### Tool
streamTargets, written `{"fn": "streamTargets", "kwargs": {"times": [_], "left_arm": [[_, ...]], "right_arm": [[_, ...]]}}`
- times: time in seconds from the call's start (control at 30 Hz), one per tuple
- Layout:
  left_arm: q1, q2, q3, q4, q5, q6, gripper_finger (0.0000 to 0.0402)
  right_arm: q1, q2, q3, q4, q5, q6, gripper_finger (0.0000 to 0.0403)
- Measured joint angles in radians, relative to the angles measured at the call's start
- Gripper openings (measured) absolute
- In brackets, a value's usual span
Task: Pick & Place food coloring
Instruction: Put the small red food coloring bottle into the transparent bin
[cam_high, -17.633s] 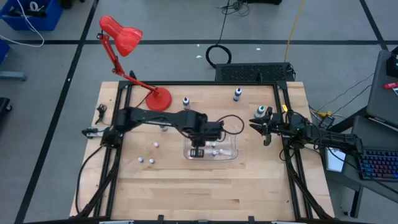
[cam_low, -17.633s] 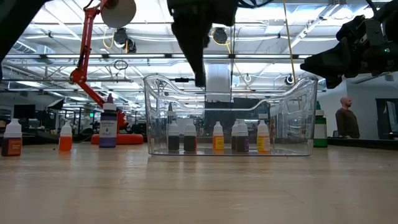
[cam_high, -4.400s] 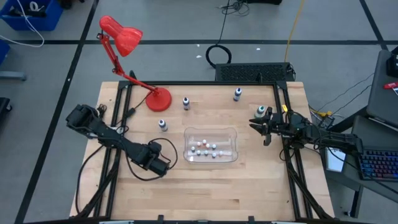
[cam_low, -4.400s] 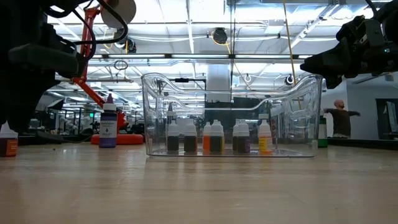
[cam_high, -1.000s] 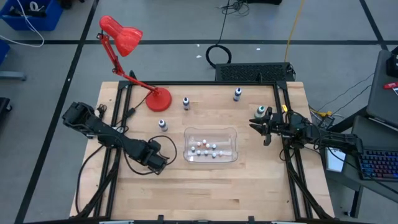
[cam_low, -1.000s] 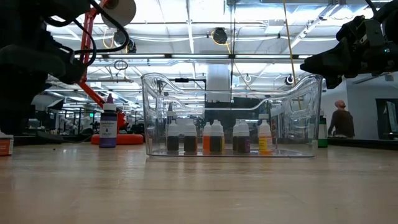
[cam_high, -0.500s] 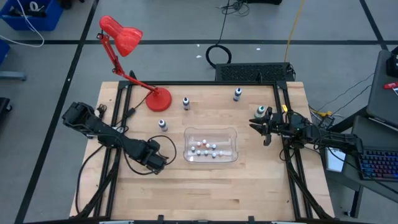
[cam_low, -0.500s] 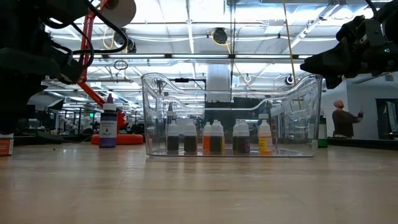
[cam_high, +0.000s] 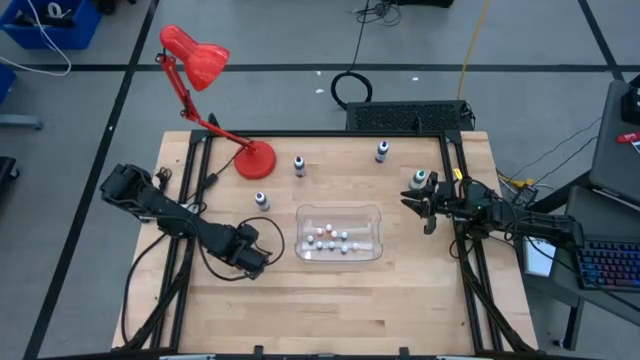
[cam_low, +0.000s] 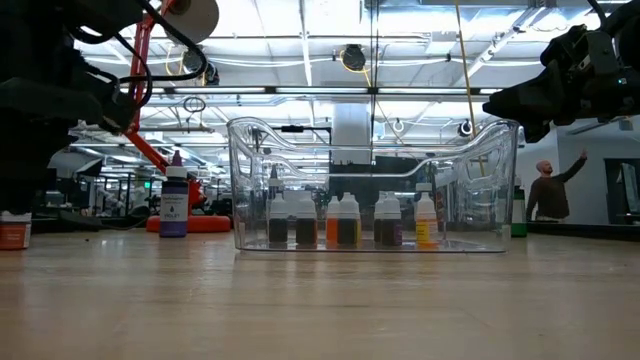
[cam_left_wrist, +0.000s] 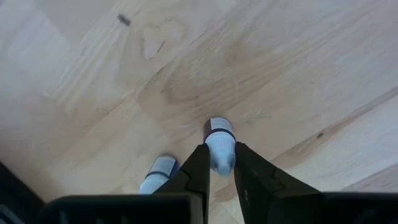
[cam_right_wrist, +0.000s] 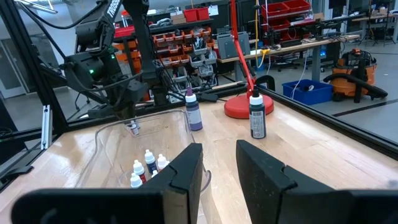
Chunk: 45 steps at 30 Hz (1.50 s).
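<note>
Left wrist view: left gripper (cam_left_wrist: 221, 163) clamped on a small food coloring bottle (cam_left_wrist: 221, 149) standing upright on the table (cam_left_wrist: 280, 74), second small bottle just beside, right gripper (cam_high: 424, 203) idle, part open, empty, farther off.

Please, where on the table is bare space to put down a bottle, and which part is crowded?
Bare wood spans the table's front strip, below the clear bin. The back is crowded: red lamp base and three standing bottles. The left gripper, closed on a small bottle, occupies the bin's left; the right gripper its right.
</note>
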Motion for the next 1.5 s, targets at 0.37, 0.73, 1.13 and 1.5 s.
{"fn": "streamTargets", "kwargs": {"times": [0.37,0.73,1.13,1.5], "left_arm": [[0.051,0.002,0.108,-0.053,-0.058,0.143,0.0052],[0.212,0.015,0.604,-0.153,-0.204,0.646,0.0052],[0.401,0.295,0.969,-0.248,-0.097,1.04,0.0052],[0.435,0.535,0.986,-0.256,-0.049,1.103,0.0052]], "right_arm": [[0.0,0.0,0.0,0.0,0.0,0.0,0.0089],[0.0,0.0,0.0,0.0,0.0,0.0,0.0089],[0.0,0.0,0.0,0.0,0.0,0.0,0.0089],[0.0,0.0,0.0,0.0,0.0,0.0,0.0089]]}}
